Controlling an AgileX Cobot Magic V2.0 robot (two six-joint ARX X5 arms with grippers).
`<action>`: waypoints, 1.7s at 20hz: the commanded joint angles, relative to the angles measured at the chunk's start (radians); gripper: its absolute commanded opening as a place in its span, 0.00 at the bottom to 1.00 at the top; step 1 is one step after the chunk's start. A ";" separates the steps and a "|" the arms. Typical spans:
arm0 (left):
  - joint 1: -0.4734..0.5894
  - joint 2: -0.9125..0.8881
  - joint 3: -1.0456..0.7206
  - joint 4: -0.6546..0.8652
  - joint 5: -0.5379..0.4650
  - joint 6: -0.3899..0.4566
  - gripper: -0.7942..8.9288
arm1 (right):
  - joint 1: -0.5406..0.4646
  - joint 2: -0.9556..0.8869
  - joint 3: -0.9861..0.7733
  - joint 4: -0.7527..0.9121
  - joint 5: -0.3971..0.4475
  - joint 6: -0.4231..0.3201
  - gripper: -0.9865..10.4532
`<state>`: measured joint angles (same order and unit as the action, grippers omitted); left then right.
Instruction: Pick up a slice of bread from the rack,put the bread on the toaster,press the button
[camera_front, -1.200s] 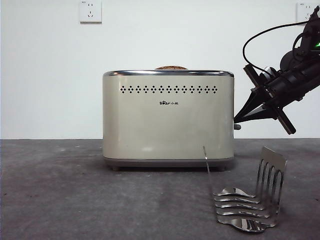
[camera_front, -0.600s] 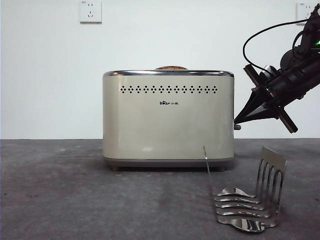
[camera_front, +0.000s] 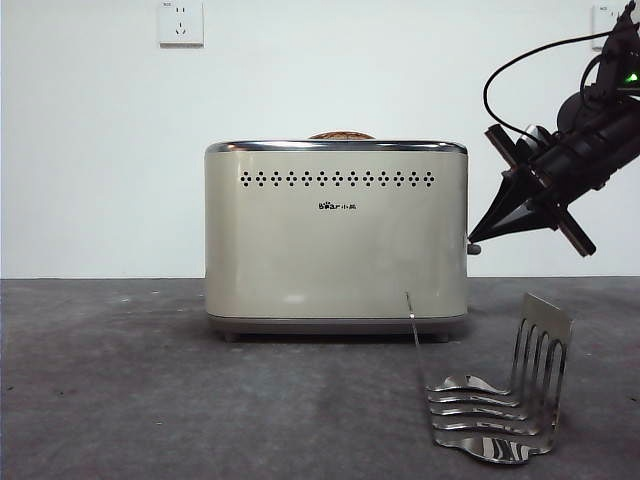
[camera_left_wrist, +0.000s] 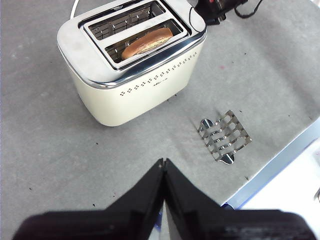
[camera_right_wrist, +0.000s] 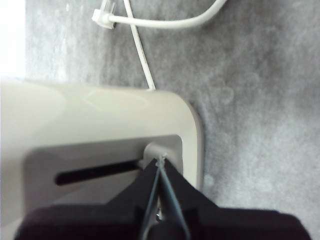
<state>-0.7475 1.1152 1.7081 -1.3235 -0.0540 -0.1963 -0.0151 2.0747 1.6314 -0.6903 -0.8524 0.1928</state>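
Observation:
The slice of bread (camera_left_wrist: 147, 42) sits down in one slot of the cream toaster (camera_left_wrist: 130, 75); in the front view only its brown top (camera_front: 341, 134) shows above the chrome rim of the toaster (camera_front: 335, 250). The silver rack (camera_front: 500, 410) stands bare in front of the toaster's right end, also seen as the rack (camera_left_wrist: 223, 136) from above. My right gripper (camera_front: 472, 238) is shut, its tip on the small grey button (camera_front: 473, 248) at the toaster's narrow side; the button (camera_right_wrist: 152, 150) lies at the end of its dark slot. High over the table my left gripper (camera_left_wrist: 163, 162) hangs shut and holds nothing.
A white cable (camera_right_wrist: 145, 22) lies on the grey table behind the toaster. Two white wall sockets (camera_front: 181, 22) are on the back wall. The table's edge (camera_left_wrist: 280, 165) runs close beyond the rack.
My right gripper's tip has risen a little at the toaster's side, and the button stub sits slightly higher with it. Toaster, bread and rack have not moved.

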 joint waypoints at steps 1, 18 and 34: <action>-0.001 -0.002 -0.006 0.002 -0.002 -0.010 0.07 | 0.002 0.020 0.046 -0.031 0.004 -0.019 0.08; -0.001 -0.001 -0.006 0.003 -0.051 -0.009 0.07 | 0.004 -0.481 0.165 -0.283 0.155 -0.101 0.08; -0.001 0.026 -0.005 0.003 -0.051 -0.009 0.08 | 0.002 -0.841 0.165 -0.529 0.271 -0.094 0.09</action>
<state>-0.7475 1.1374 1.7081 -1.3235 -0.1024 -0.1963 -0.0132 1.2278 1.8015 -1.2224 -0.5869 0.1043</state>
